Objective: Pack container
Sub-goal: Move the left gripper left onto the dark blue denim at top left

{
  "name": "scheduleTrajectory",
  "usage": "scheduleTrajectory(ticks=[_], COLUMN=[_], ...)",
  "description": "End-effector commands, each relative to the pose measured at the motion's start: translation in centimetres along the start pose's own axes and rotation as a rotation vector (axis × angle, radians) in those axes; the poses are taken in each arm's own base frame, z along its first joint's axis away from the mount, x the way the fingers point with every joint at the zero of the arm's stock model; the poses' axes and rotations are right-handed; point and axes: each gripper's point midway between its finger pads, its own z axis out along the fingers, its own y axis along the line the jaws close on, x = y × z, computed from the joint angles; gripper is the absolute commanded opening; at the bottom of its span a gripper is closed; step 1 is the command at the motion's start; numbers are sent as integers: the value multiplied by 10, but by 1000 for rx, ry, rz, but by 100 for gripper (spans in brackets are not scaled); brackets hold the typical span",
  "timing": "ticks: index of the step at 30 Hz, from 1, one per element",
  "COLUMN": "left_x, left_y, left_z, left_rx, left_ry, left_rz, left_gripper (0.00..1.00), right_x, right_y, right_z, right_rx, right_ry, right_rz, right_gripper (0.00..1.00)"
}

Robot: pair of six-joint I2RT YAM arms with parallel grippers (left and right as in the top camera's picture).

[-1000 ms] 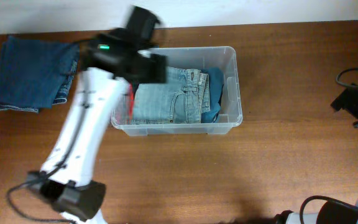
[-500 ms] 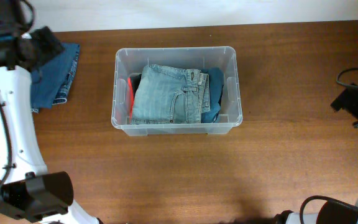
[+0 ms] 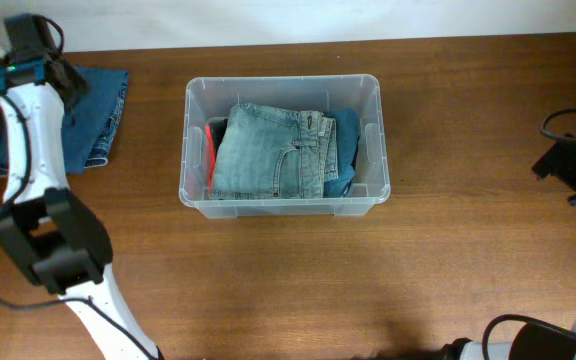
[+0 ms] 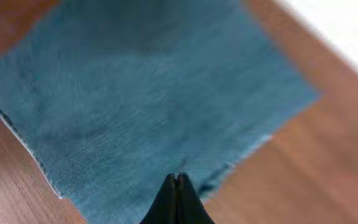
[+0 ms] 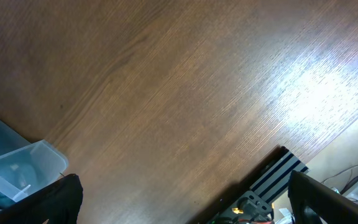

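Two arms worked at the brown desk (image 3: pixel 448 260), and the clear container (image 3: pixel 372 140) stood near the middle, a bit toward 12 o'clock, with folded light jeans (image 3: pixel 268 150) inside it. The left jaws were pressed together well above the folded dark blue cloth (image 4: pixel 148 106) out at 10 o'clock, and they did not pinch any of it. The right jaws stood wide apart above bare desk at 3 o'clock.

Clear rectangular container (image 3: pixel 283 207) upright, centre view, open-topped, holding folded denim (image 3: pixel 268 155).
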Motion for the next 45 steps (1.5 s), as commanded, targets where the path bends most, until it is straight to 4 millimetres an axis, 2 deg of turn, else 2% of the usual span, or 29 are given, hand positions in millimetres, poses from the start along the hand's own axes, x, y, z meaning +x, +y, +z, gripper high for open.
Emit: scheduleTrajectory(ticks=[1,6,12,16,22,27,37,40,45], left_x=[19,35,47,59,103,136,191,202,199], left_y=[37,71,100,103,90,106,154,149,134], left_z=[45,75,98,112,138,134,75,62,68], left_rx=[-131,-192,-236,-242,-158,-216,-456,-442,-359], left_ry=[68,145,202,233,388,519,822,902,902], left_rz=[-15,-41,-72,-70,-43,-38,-239,-273,-318], left_gripper=[1,1,1,0,1,1,1,1,0], right_x=[0,0,0,0,0,0,0,0,0], right_y=[-1,-2,-2,-2,-2,-2,-2,-2,-2], right_z=[-1,-1,-1,-1,-1,-1,-1,-1,-1], right_rx=[0,1,0,1,1,0,1,0,0], right_ry=[-6,-6,-6,-6,-6,-6,-6,-6,-6], right_rz=[9,9,10,10,9,10,10,10,10], right_gripper=[98,99,98,98,98,99,98,99,98])
